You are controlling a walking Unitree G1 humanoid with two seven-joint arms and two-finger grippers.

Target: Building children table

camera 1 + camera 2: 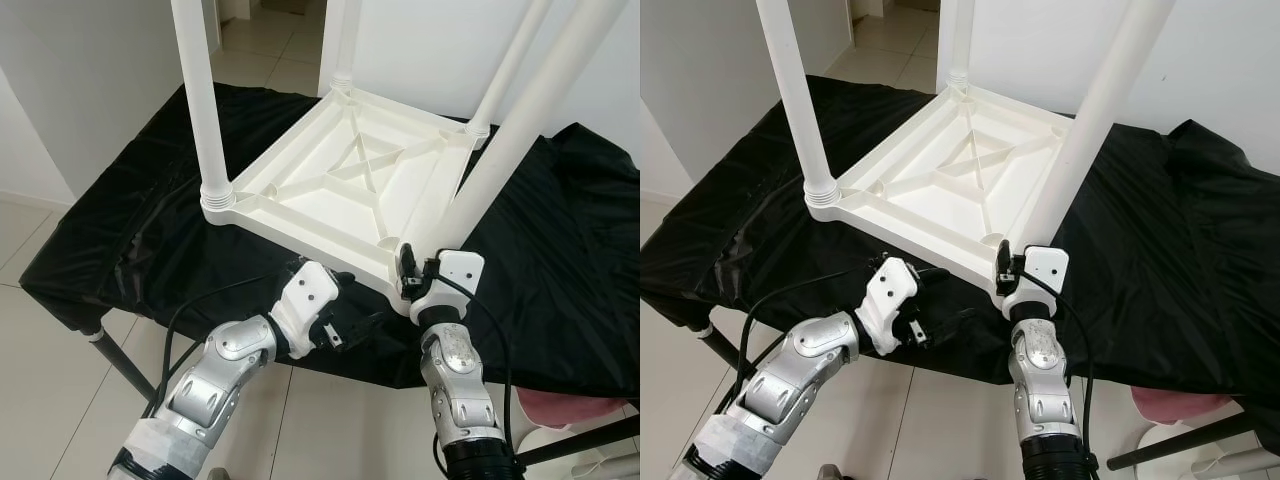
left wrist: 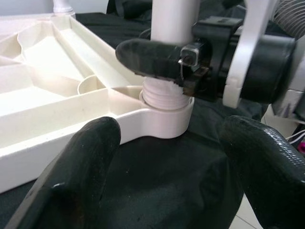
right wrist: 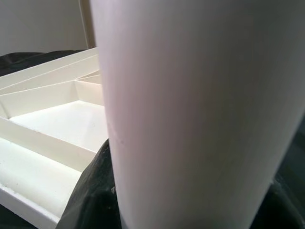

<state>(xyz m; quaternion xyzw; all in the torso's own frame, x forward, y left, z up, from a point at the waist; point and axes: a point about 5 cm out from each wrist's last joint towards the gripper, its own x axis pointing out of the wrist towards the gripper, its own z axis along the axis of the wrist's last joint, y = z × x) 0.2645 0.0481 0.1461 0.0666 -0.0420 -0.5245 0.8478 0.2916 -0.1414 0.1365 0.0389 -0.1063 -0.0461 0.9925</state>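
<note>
Silver forearms fill the 6 o'clock part of the head view. At 5 o'clock the right gripper (image 1: 408, 268) is clamped on the base of the near table leg (image 1: 500, 150), right where its threaded end (image 2: 164, 93) enters the corner socket (image 2: 167, 121) of the tabletop (image 1: 350, 175); in the left wrist view one black finger (image 2: 147, 58) lies across that leg just above the thread. At 7 o'clock the left gripper (image 1: 350, 325) hovers just off the tabletop's near edge over the black cloth (image 1: 150, 230), its fingers (image 2: 71, 181) spread apart and holding nothing.

White and ribbed underneath, the tabletop lies upside down at the centre, with legs standing up at the 9 o'clock corner (image 1: 205, 110), the 12 o'clock corner (image 1: 343, 40) and the 2 o'clock corner (image 1: 510, 70) as well. Its near corner sits close to the cloth's front edge, beyond which is tiled floor (image 1: 40, 400). Cloth spreads wider at 9 and 3 o'clock. A wall (image 1: 90, 90) closes in at 10 o'clock, and a doorway (image 1: 270, 40) opens at 12.

No writing or label can be read on any part.
</note>
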